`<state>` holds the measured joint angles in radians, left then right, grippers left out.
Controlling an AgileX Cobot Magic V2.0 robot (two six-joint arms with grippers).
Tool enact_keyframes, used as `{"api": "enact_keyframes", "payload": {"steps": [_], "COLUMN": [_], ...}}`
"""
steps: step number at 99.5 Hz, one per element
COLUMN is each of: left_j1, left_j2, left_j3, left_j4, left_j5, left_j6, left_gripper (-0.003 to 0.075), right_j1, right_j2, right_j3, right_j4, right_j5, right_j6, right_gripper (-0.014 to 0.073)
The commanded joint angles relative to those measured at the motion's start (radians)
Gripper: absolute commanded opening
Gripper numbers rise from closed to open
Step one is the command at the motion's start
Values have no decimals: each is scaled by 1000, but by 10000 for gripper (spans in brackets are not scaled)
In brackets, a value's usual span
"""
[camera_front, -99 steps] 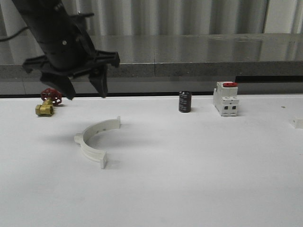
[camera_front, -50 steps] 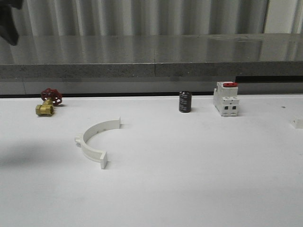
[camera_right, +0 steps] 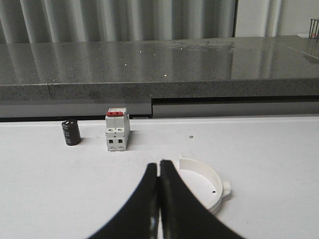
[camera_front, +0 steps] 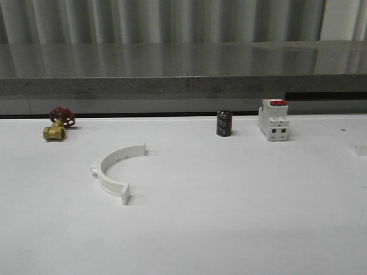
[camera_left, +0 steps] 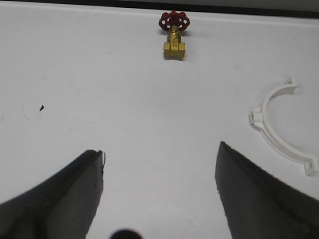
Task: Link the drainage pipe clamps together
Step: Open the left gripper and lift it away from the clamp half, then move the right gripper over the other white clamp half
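One white half-ring pipe clamp (camera_front: 106, 172) lies flat on the white table, left of centre, its open side facing right. In the left wrist view this clamp (camera_left: 273, 141) sits off to one side of my left gripper (camera_left: 160, 149), which hangs open above bare table with nothing between its fingers. A second white half-ring clamp (camera_right: 219, 191) lies just beside my right gripper (camera_right: 158, 164), partly hidden behind its dark fingers. The right gripper is shut and holds nothing.
A brass valve with a red handwheel (camera_front: 59, 123) stands at the back left. A black cylinder (camera_front: 224, 123) and a white breaker with a red top (camera_front: 273, 119) stand at the back right. A small white piece (camera_front: 360, 149) is cut off by the right edge.
The left arm, which hung over the left clamp and valve a second ago, has risen up and left out of the front view. The objects on the table have not moved.
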<state>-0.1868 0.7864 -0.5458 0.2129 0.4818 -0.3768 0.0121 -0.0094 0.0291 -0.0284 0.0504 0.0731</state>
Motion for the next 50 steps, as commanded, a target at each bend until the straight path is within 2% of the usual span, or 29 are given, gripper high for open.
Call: {"api": "enact_keyframes", "payload": {"steps": [1,15,27,50], "left_j1": [2,2,2,2], "left_j2": [-99,-231,-301,-329], "left_j3": [31,76,94,105], "left_j4": [6,2,10,10], "left_j5": [-75,-52,-19,-7], "left_j6": [-7,-7,-7,-7], "left_gripper": [467,400,312,49], "right_j1": [-5,-5,-5,-5], "right_j2": [-15,-15,-15,-15], "right_j3": [-20,-20,-20,-20], "right_j4": [1,1,1,1], "right_j5": [-84,-84,-84,-98], "right_j6": [-2,-2,-2,-2], "right_gripper": [-67,-67,-67,-67]}}
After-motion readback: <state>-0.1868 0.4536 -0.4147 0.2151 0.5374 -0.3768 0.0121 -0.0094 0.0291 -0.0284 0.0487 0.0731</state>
